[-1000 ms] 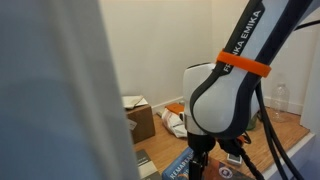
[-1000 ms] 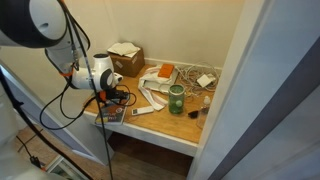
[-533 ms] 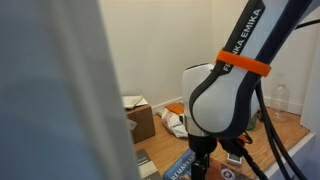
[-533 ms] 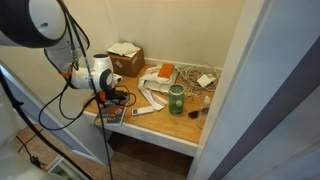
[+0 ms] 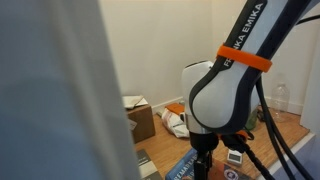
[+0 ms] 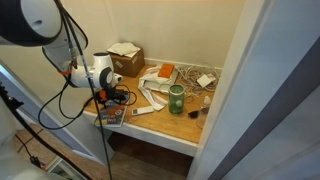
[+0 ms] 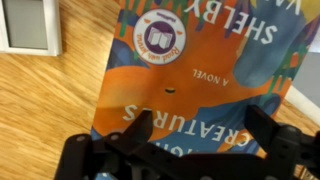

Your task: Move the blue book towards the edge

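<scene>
The blue book (image 7: 190, 75) fills the wrist view. Its cover is blue with a large orange patch and pale lettering, and it lies flat on the wood-grain tabletop (image 7: 45, 110). My gripper (image 7: 205, 128) is open, its two dark fingers spread wide just over the book's near end, with nothing between them. In both exterior views the book (image 5: 182, 165) (image 6: 112, 115) lies under the gripper (image 5: 205, 168) (image 6: 108, 100) at the table's corner. The pale edge (image 7: 303, 92) (image 6: 150, 137) runs close beside the book.
A cardboard box (image 6: 125, 57) (image 5: 140, 120) stands at the back. A green jar (image 6: 177, 99), a white remote-like bar (image 6: 141, 112) and cluttered items (image 6: 190, 75) lie on the table. A white-framed grey object (image 7: 28, 25) sits beside the book. Walls close in both sides.
The arm has shifted slightly in the exterior views, and a small device still shows beside the gripper. The book looks nearly unmoved.
</scene>
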